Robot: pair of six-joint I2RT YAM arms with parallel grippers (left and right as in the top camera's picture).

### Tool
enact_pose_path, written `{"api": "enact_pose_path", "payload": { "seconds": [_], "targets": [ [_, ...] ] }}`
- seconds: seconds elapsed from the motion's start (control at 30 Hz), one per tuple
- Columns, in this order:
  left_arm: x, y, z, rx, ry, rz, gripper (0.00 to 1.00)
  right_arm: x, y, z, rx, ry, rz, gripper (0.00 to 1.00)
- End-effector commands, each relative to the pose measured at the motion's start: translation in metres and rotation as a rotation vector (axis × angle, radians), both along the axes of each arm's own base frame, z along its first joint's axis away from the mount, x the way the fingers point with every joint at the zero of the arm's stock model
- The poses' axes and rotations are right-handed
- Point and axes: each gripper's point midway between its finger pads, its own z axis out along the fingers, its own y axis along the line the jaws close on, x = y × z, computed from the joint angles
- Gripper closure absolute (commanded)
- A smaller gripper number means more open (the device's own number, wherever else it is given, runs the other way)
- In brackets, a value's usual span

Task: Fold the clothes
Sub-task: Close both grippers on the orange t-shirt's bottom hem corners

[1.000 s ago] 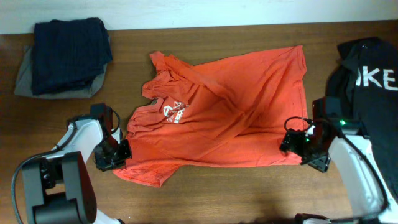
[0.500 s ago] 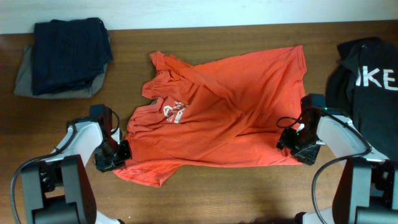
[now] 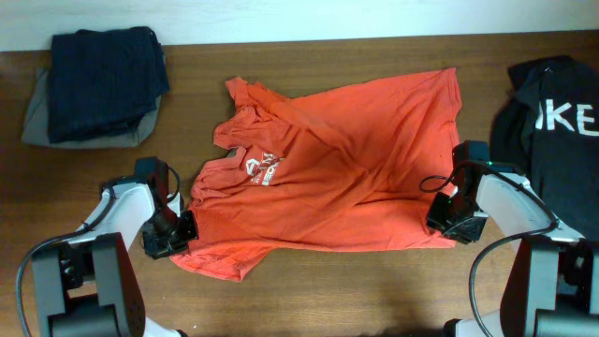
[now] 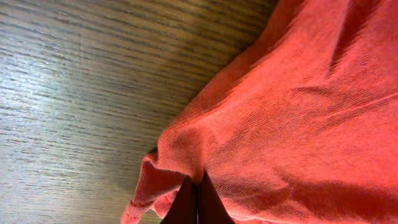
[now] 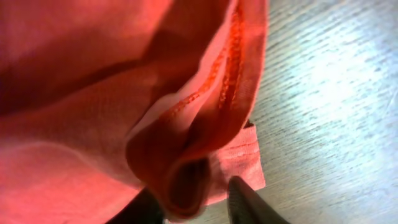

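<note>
The clothes, an orange-red T-shirt (image 3: pixel 346 159), lie spread and creased on the wooden table (image 3: pixel 374 290), small white logo facing up. My left gripper (image 3: pixel 178 234) sits at the shirt's lower left edge. In the left wrist view its jaws (image 4: pixel 196 186) are pressed together on a pinch of the red fabric (image 4: pixel 298 112). My right gripper (image 3: pixel 447 223) is at the shirt's lower right corner. In the right wrist view a bunched fold of the stitched hem (image 5: pixel 186 180) sits between its fingers (image 5: pixel 194 190), and a small gap still shows beside the right finger.
A folded dark navy garment (image 3: pixel 103 80) lies on a grey one (image 3: pixel 37 117) at the back left. A black garment with white lettering (image 3: pixel 552 140) is heaped at the right edge, close behind my right arm.
My right gripper has moved in onto the shirt's lower right corner, and its jaws have narrowed around the hem fold. The left gripper has stayed put.
</note>
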Motion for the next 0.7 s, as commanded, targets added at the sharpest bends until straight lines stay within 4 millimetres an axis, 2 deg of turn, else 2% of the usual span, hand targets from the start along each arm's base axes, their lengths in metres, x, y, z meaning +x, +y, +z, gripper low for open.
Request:
{"api": "enact_pose_path", "payload": {
  "seconds": [0.0,0.1,0.2,0.23,0.47,0.67],
  "targets": [
    [-0.006,-0.006,-0.017,-0.029,0.022,0.01,0.99,0.0,-0.005,-0.001,-0.034,0.002,0.001,0.7],
    [-0.006,-0.006,-0.017,-0.029,0.021,0.01,0.99,0.003,-0.006,0.0,-0.04,-0.007,0.001,0.74],
    [-0.004,-0.005,-0.015,-0.029,0.019,0.01,0.99,0.007,-0.006,0.005,-0.041,-0.013,0.001,0.93],
    [-0.003,-0.005,-0.013,-0.029,0.019,0.01,0.99,0.008,-0.007,0.008,-0.041,-0.013,0.0,0.96],
    [0.011,-0.003,0.012,-0.027,0.009,0.01,0.99,0.02,-0.017,0.044,-0.091,0.0,0.0,0.97],
    [0.019,-0.002,0.035,-0.023,-0.021,0.009,0.99,0.01,-0.044,0.089,-0.255,0.059,-0.068,0.96]
  ]
}}
